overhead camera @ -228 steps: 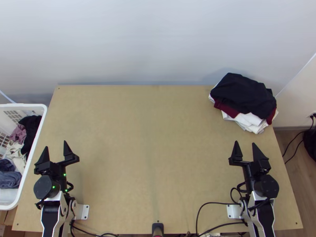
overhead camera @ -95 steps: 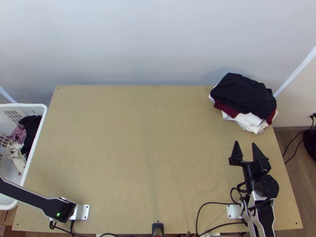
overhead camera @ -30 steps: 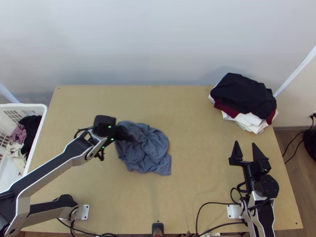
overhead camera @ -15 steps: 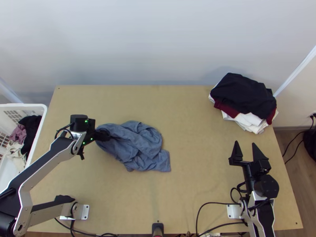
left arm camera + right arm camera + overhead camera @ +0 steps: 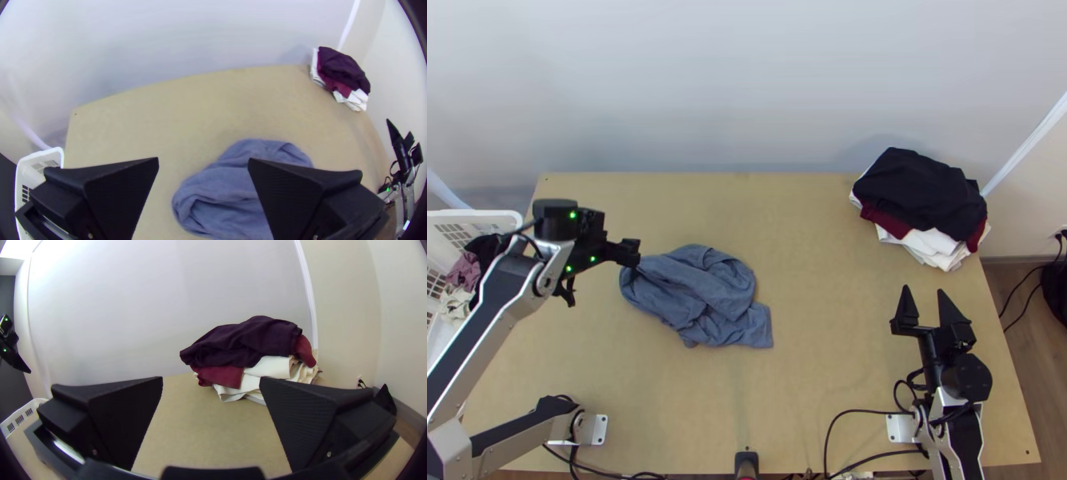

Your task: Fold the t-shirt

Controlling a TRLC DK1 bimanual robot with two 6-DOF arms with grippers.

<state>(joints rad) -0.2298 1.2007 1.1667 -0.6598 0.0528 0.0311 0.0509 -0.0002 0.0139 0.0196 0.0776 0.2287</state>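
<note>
The blue-grey t-shirt (image 5: 703,296) lies bunched and wrinkled left of the table's middle in the top view. My left gripper (image 5: 631,252) is above the table by the shirt's upper left end, apart from it. In the left wrist view my left gripper (image 5: 203,164) is open, with the shirt (image 5: 231,195) lower down behind its fingers. At the right side of the top view, my right gripper (image 5: 925,296) stands open over the table; in the right wrist view nothing is between the fingers of the right gripper (image 5: 211,384).
A stack of folded clothes (image 5: 919,192), dark on top with dark red and white below, sits at the table's back right corner. On the left, beside the table (image 5: 811,240), a white basket (image 5: 499,216) holds more clothes. Cables run along the near edge.
The shirt was brought onto the table and drawn leftward. My left gripper has let it go, opened and moved up and left from it. The right arm has kept still.
</note>
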